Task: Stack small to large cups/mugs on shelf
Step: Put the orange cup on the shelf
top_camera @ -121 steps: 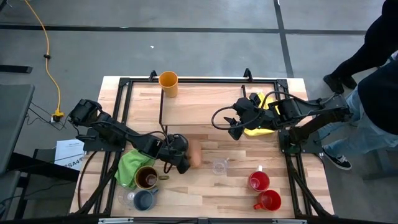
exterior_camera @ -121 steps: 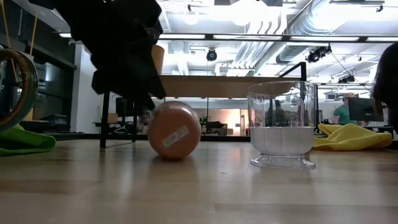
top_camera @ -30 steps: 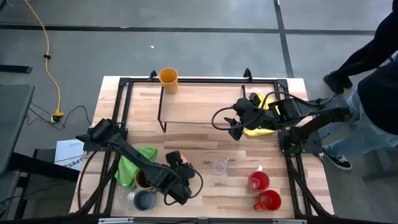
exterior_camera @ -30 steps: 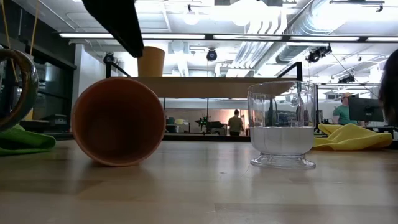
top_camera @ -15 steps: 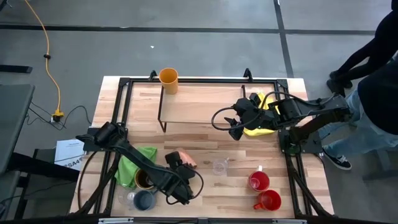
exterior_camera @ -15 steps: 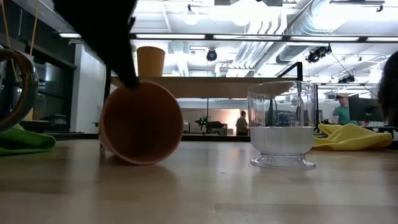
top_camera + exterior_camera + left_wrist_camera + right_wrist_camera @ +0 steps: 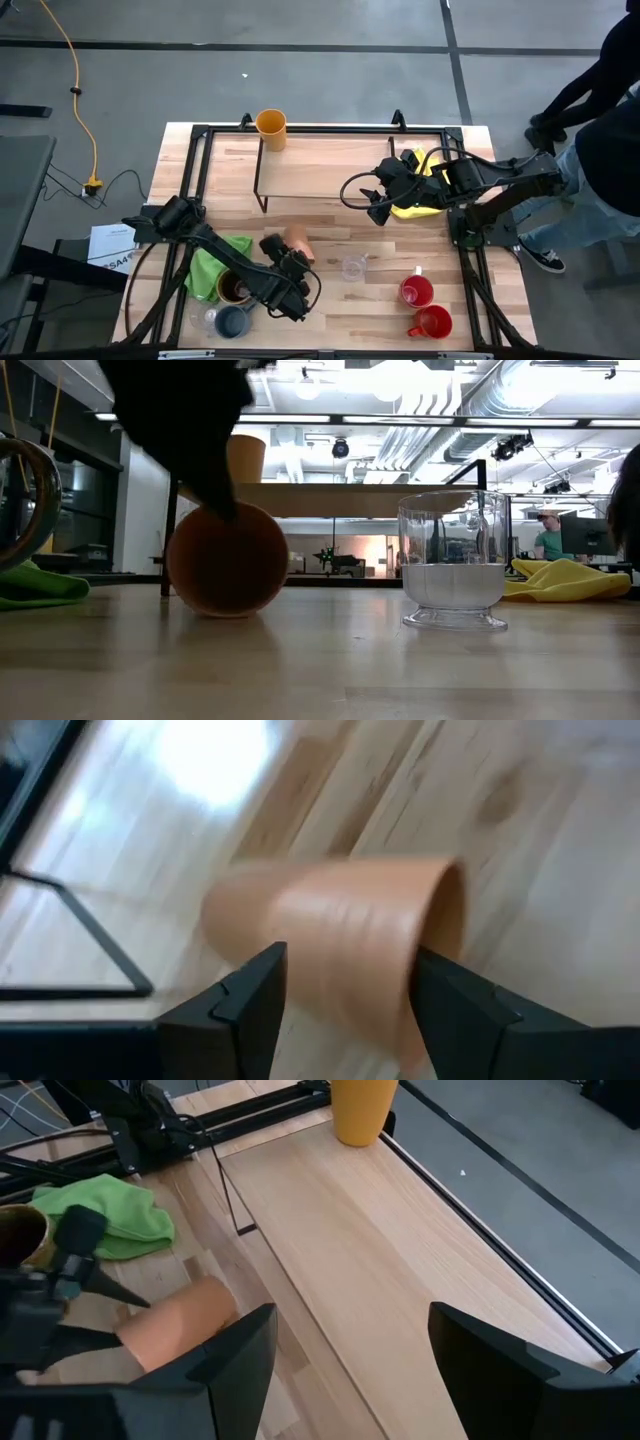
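Tan cup [image 7: 340, 935] on its side on the wooden table [image 7: 330, 310], straddled by the left gripper [image 7: 345, 1010], fingers spread either side, not clamped.
To the right, clear glass [image 7: 453, 560] upright; beyond it, shelf [image 7: 330, 170] bearing an orange cup [image 7: 271, 130]; right gripper [image 7: 340, 1370] wide open, empty, beside the shelf.

Tan cup [image 7: 296, 240] on its side on tabletop; yellow-orange cup [image 7: 271, 131] upright on shelf [image 7: 330, 170] corner; other mugs on tabletop.
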You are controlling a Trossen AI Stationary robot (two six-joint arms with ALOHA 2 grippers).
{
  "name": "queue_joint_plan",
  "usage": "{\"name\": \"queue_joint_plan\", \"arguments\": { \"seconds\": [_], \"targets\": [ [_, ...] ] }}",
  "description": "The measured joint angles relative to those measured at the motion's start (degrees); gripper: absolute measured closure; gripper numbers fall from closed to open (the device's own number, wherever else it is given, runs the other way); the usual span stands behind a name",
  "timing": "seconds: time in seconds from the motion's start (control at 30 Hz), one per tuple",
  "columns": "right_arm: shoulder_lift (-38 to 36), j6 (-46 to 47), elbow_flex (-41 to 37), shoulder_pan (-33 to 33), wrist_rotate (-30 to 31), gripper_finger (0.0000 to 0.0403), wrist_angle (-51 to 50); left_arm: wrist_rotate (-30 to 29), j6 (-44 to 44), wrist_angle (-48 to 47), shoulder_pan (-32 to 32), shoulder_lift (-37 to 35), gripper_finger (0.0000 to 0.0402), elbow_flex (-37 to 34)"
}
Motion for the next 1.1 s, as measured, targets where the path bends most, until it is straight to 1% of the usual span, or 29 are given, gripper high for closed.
{"name": "queue_joint_plan", "arguments": {
  "seconds": [0.1,0.2,0.27,0.4,0.43,0.53,0.6,0.77,0.87,1.0,1.1],
  "targets": [
    [0.00,0.90,0.00,0.00,0.00,0.0150,0.04,-0.57,-2.52,0.05,0.44,0.00,0.0238,-2.28],
    [0.00,1.02,0.00,0.02,0.00,0.0150,0.04,-1.56,-3.04,0.08,1.10,0.00,0.0273,-3.92],
    [0.00,1.36,0.00,0.02,0.00,0.0150,0.02,-1.70,-3.49,0.68,1.49,0.00,0.0302,-4.86],
    [0.00,1.44,0.00,0.02,0.00,0.0150,0.04,-1.68,-4.07,0.90,1.96,-0.02,0.0382,-5.06],
    [0.00,1.57,0.00,0.02,0.00,0.0150,0.04,-1.73,-4.15,1.05,1.91,-0.05,0.0390,-5.06],
    [0.00,1.97,0.00,0.01,0.00,0.0150,0.04,0.13,-4.30,0.83,1.74,-0.68,0.0386,-4.77],
    [0.00,1.97,0.00,0.00,0.00,0.0150,0.02,0.99,-4.33,0.03,1.68,-0.66,0.0393,-3.89],
    [0.00,1.93,0.00,0.02,0.00,0.0150,0.02,2.27,-2.76,-2.83,1.40,-2.43,0.0395,0.31],
    [0.00,1.89,0.00,0.01,0.00,0.0150,0.02,2.22,-1.95,-7.26,1.31,-5.47,0.0398,3.22],
    [0.00,1.84,0.00,0.01,0.00,0.0150,-0.23,2.53,-1.93,-15.58,1.43,-11.17,0.0399,6.88],
    [0.00,1.78,0.00,0.02,0.00,0.0150,-0.22,5.21,-0.32,-20.28,2.05,-16.23,0.0399,10.04]
  ]
}}
